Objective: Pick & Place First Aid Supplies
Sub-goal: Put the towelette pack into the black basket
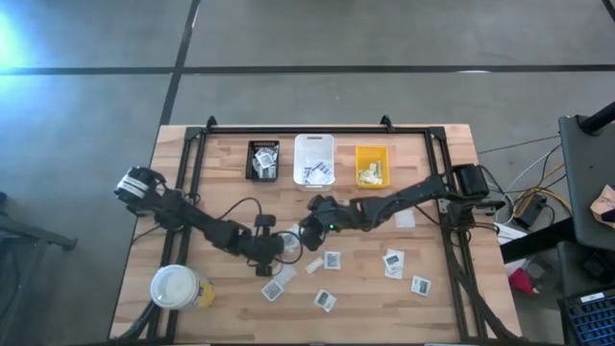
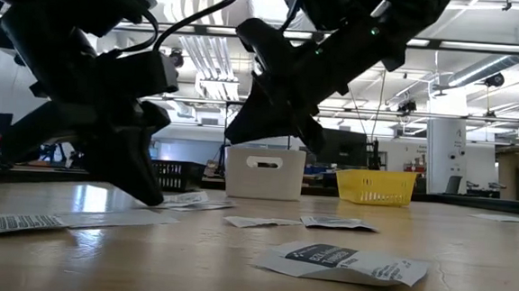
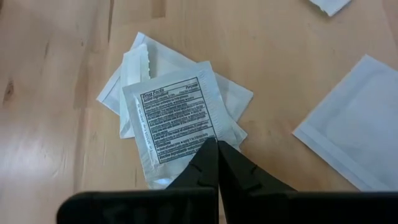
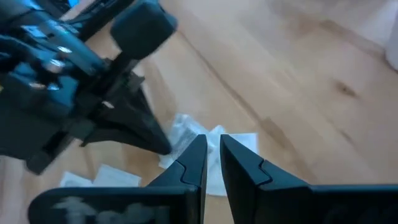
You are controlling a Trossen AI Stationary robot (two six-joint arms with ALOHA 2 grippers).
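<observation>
Looking down from above, we lose the small pile of packets (image 1: 285, 245) almost entirely under the two arms, and the low view only gives dark silhouettes there. From the left wrist view we see more: a printed white packet (image 3: 177, 124) lies on top of other white packets, whose edges poke out from under it, and the left tool (image 3: 217, 149) has its fingers pressed fully together, tips at that packet's near edge — whether they pinch it or merely touch it we cannot tell. A plain white packet (image 3: 357, 118) lies beside, cut off by the frame.

From the right wrist view, the right tool (image 4: 212, 142) hovers just over the same pile with its fingers parted by a narrow gap, holding nothing that we can make out; the left arm's tool shows close beside it.

Other packets lie scattered over the surface (image 1: 432, 308), apart from both tools — one sits nearest the low camera (image 2: 343, 262).
</observation>
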